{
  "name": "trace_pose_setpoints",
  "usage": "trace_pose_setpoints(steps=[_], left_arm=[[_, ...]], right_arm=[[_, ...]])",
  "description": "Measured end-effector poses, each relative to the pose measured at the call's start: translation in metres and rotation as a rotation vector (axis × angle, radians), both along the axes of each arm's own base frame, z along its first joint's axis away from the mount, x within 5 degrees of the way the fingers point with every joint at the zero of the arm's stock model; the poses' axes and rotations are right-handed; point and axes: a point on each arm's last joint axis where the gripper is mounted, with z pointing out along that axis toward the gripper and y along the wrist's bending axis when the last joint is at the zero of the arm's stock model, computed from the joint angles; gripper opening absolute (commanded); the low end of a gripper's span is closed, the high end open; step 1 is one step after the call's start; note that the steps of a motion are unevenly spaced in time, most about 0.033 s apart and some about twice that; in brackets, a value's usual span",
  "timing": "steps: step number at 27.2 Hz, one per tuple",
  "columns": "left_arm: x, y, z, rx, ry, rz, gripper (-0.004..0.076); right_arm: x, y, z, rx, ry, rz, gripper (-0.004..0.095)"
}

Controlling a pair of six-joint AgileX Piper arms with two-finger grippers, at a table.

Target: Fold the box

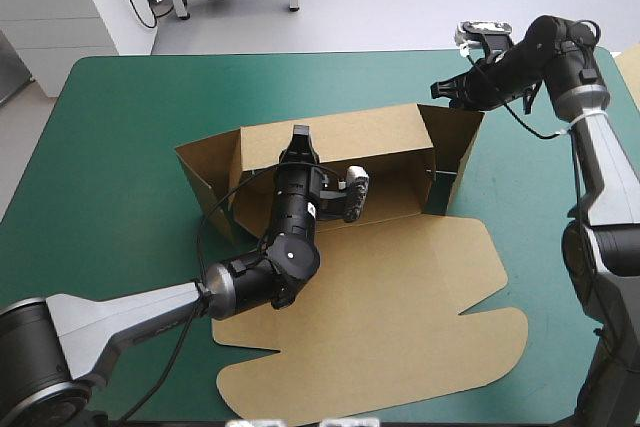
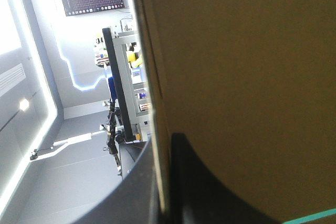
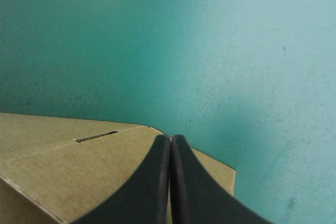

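Walls of box (image 1: 375, 287) stand raised, lid flat.

We find bare teal-green counter (image 1: 120, 147) free to the left of, beyond and to the right of the box (image 1: 380, 132). Its raised walls block the middle, and the flat lid (image 1: 400, 327) covers the near side. The left arm (image 1: 250, 282) lies across that lid, the left pincer (image 1: 300, 135) clamped on the back wall. The right pincer (image 1: 445, 89), fingers together, crowds the far right corner.

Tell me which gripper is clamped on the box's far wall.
The left gripper: the far wall of the box runs between its fingers. The right gripper is shut above the right end flap, with no board seen between its fingers.
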Motion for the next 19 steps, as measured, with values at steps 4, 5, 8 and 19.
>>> trace_pose_setpoints(steps=[4, 5, 8, 19], left_arm=[[0.000, 0.000, 0.000, 0.000, -0.001, 0.002, -0.0008], [0.000, 0.000, 0.000, 0.000, -0.001, 0.002, -0.0008], [0.000, 0.000, 0.000, 0.001, -0.001, 0.001, -0.0008], [0.007, 0.000, 0.005, 0.013, 0.012, -0.018, -0.0008]], right_arm=[[-0.011, 0.000, 0.001, 0.004, 0.002, 0.007, -0.0021], [-0.013, 0.000, 0.000, -0.001, 0.005, 0.013, -0.0021], [-0.020, -0.003, 0.003, -0.037, 0.001, 0.022, -0.0021], [-0.025, -0.025, 0.003, -0.089, 0.027, -0.020, -0.0021]])
